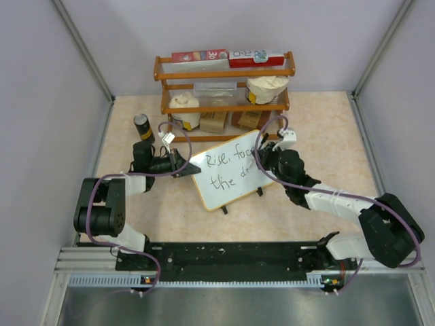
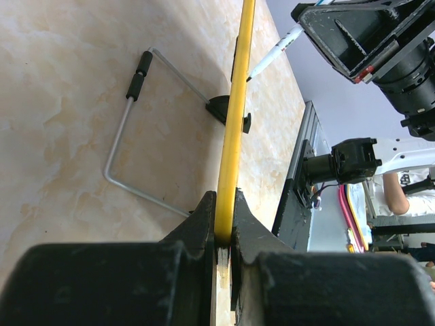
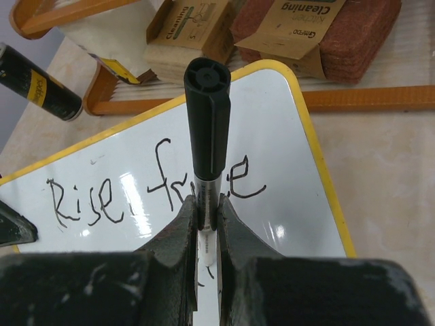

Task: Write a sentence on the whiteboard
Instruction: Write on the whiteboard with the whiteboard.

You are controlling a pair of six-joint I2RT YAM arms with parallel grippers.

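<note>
Yellow-framed whiteboard [image 1: 234, 187] is clamped edge-on in left jaws; right jaws grip marker [image 3: 207, 115], seemingly against it.

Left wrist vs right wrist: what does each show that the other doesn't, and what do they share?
Left wrist only: the board seen edge-on, plus its wire stand and a black foot. Right wrist only: the sentence, its first line partly hidden by the marker; the shelf; a black can. Both: the whiteboard and the marker, the left gripper shut on the board's frame and the right on the marker.
</note>
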